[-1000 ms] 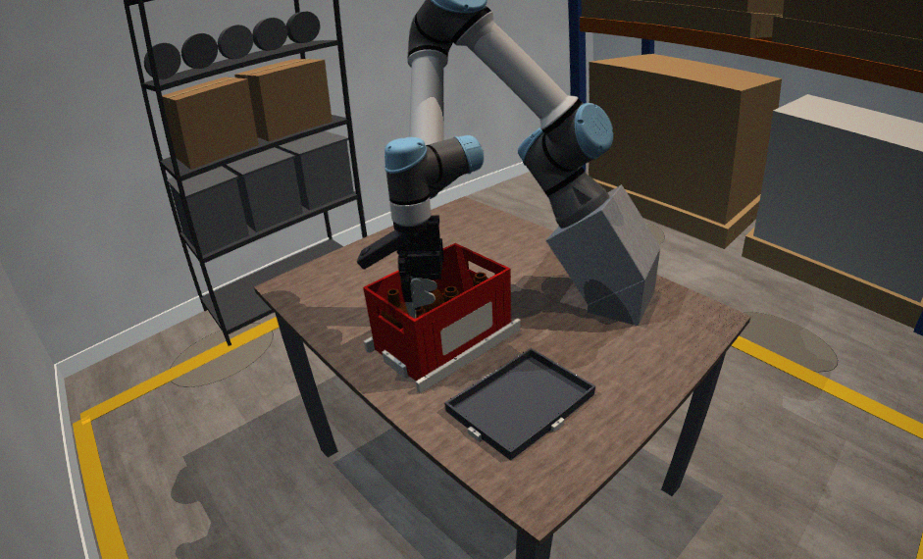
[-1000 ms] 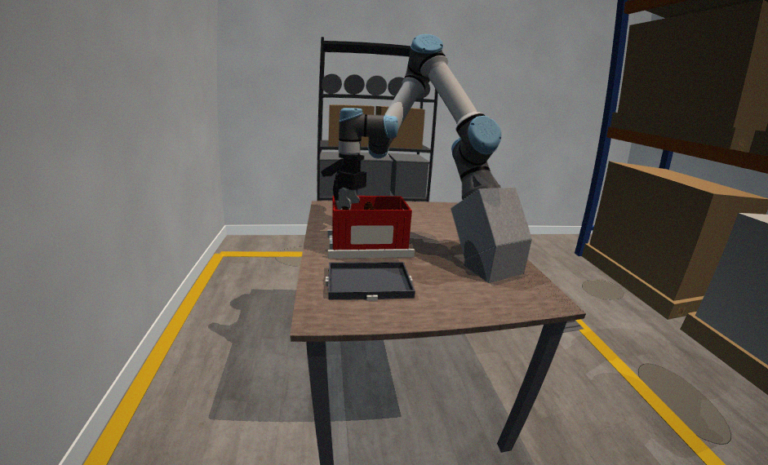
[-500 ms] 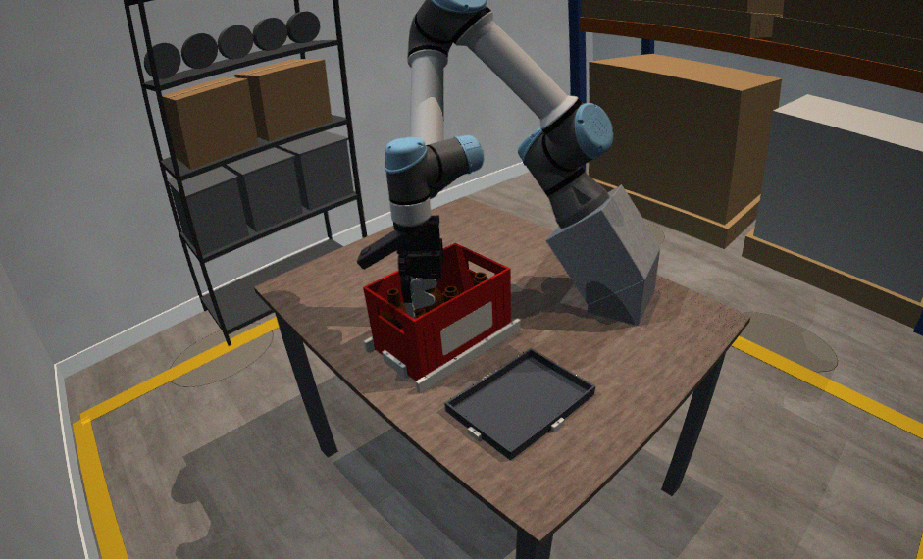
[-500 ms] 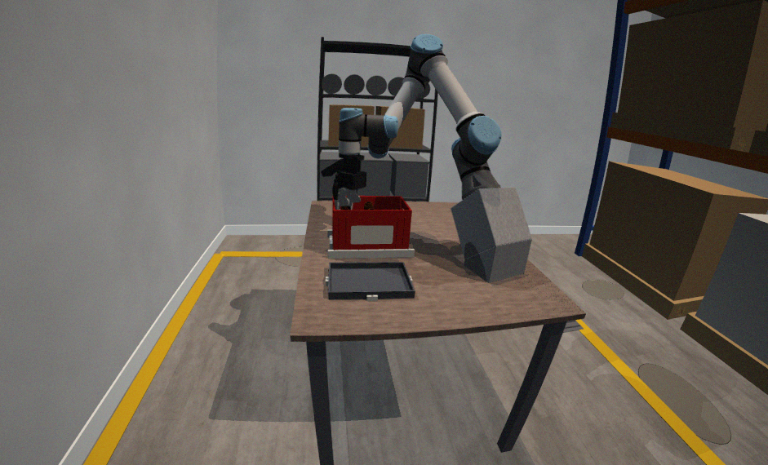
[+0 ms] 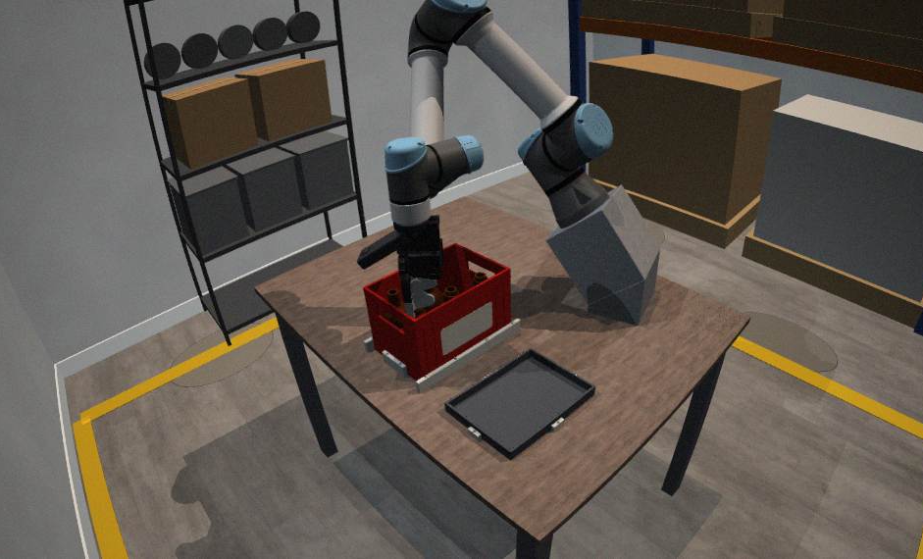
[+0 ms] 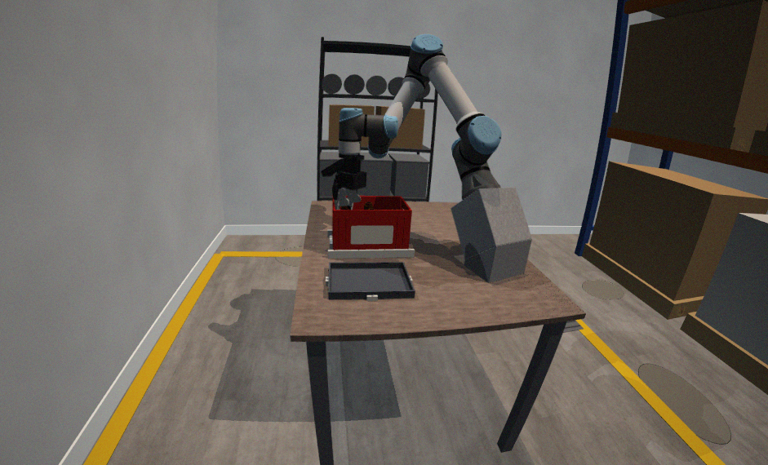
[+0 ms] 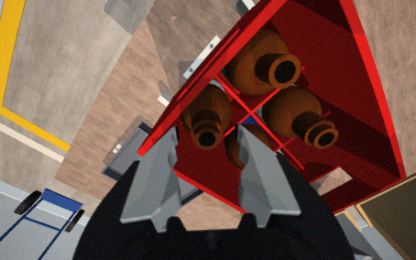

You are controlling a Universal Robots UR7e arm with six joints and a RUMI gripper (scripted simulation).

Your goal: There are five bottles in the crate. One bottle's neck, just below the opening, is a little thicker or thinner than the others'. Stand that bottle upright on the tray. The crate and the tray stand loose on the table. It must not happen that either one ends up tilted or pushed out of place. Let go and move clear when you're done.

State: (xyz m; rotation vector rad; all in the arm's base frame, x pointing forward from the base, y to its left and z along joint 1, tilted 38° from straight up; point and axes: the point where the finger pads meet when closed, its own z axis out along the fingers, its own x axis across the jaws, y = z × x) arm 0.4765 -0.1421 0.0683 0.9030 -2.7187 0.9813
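The red crate (image 5: 440, 312) stands on the table and holds brown bottles. In the wrist view I see inside the crate (image 7: 357, 105): one bottle (image 7: 206, 120) stands right ahead of my fingertips, its mouth in the gap between them. Two more bottles (image 7: 261, 64) (image 7: 298, 116) stand in the cells beyond. Another bottle (image 7: 234, 148) is partly hidden behind my right finger. My gripper (image 7: 206, 125) hangs over the crate's left corner, partly open, with nothing clamped; it also shows in the top view (image 5: 416, 291). The dark tray (image 5: 520, 401) lies empty in front of the crate.
The arm's grey base block (image 5: 607, 260) sits on the table to the right of the crate. Pale stop rails (image 5: 468, 354) lie against the crate's foot. A shelf rack (image 5: 256, 152) stands behind the table and large boxes (image 5: 680, 138) at the right.
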